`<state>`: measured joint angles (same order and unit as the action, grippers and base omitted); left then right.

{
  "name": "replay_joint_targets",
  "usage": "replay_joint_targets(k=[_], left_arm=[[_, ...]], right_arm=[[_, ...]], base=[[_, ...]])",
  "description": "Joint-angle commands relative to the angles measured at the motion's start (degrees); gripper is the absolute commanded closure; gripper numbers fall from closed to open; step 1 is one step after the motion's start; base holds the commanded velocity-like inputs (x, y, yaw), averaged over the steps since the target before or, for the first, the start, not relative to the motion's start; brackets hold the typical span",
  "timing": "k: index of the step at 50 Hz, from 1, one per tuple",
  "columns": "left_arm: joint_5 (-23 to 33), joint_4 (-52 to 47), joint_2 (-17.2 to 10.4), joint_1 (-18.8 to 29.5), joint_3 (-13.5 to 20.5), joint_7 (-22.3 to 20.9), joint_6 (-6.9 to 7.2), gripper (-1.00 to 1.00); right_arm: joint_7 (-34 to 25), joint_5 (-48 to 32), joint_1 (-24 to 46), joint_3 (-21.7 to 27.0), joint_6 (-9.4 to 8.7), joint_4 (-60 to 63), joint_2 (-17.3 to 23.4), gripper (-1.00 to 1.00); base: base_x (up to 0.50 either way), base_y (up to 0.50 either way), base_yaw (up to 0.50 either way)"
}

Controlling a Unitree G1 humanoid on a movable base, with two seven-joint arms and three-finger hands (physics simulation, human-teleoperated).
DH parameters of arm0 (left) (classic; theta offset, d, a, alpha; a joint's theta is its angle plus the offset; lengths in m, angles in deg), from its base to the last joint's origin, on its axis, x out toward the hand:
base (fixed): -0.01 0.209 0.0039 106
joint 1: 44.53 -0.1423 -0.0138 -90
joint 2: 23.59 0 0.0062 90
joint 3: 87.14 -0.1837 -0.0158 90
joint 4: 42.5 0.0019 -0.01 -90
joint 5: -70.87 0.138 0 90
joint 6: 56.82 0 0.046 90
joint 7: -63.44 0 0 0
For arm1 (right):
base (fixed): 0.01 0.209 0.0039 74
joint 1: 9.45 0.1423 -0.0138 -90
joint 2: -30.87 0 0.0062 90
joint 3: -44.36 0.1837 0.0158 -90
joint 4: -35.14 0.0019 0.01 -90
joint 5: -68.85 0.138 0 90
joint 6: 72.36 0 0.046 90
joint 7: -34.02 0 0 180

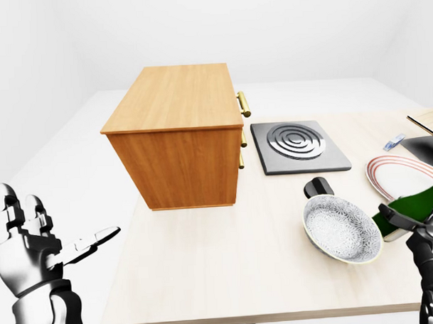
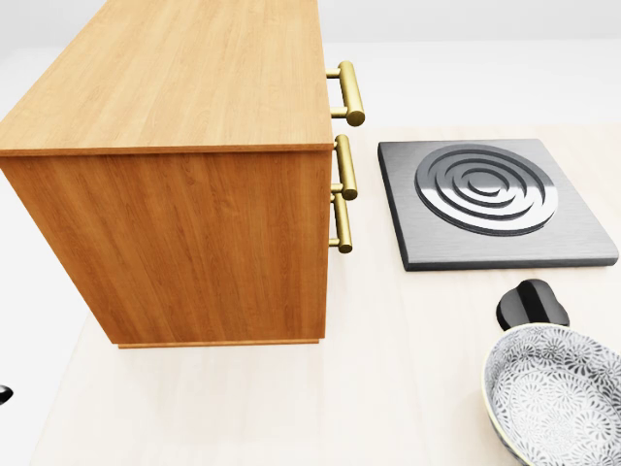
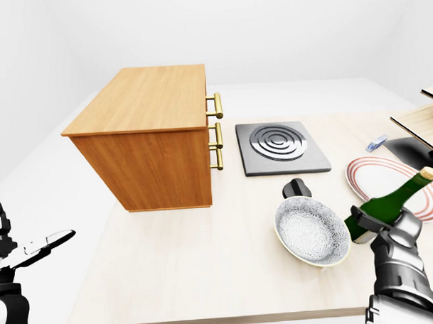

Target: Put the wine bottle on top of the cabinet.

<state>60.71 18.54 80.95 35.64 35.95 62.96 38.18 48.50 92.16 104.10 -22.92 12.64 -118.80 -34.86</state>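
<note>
The green wine bottle (image 3: 386, 207) is tilted, with its cork top pointing up and right, at the right of the right-eye view. My right hand (image 3: 390, 234) is shut round its lower body and holds it above the table, beside the patterned bowl (image 3: 311, 230). The wooden cabinet (image 3: 150, 136) with brass handles (image 3: 216, 131) stands on the table at the left; its flat top (image 1: 178, 96) is bare. My left hand (image 1: 45, 246) hangs open and empty off the table's left edge, far from the cabinet.
A grey hob plate (image 1: 298, 145) with rings lies right of the cabinet. A small black object (image 2: 530, 304) sits by the bowl. A red-rimmed plate (image 3: 388, 181) lies under the bottle's neck. A wooden rack (image 3: 421, 123) and a dark tray are at the far right.
</note>
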Motion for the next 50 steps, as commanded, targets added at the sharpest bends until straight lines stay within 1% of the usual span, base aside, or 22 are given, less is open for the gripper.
replay_joint_targets(k=[1,19,29,46,50], left_arm=[[0.1,0.0,0.0,0.0,-0.1,0.0,0.00,-1.00],[0.0,0.5,0.0,0.0,-0.1,0.0,0.00,-1.00],[-0.1,0.4,-0.1,0.0,-0.2,0.0,0.00,-1.00],[0.1,0.5,0.0,0.0,-0.4,0.0,0.00,-1.00],[0.1,0.4,0.0,-0.1,-0.4,0.0,0.00,-1.00]], right_arm=[[0.0,-0.7,-0.1,0.1,0.00,0.2,0.1,0.84],[0.4,-0.8,-1.5,0.7,0.00,2.4,0.0,0.85],[1.9,-2.8,-2.3,1.4,0.00,5.4,0.5,0.86],[2.5,-4.8,-3.9,3.0,0.00,8.2,1.1,0.87],[2.6,-4.9,-4.3,3.3,0.00,10.4,1.1,0.87]], base=[[0.00,0.00,0.00],[0.00,0.00,0.00],[0.00,0.00,0.00],[0.00,0.00,0.00],[0.00,0.00,0.00]])
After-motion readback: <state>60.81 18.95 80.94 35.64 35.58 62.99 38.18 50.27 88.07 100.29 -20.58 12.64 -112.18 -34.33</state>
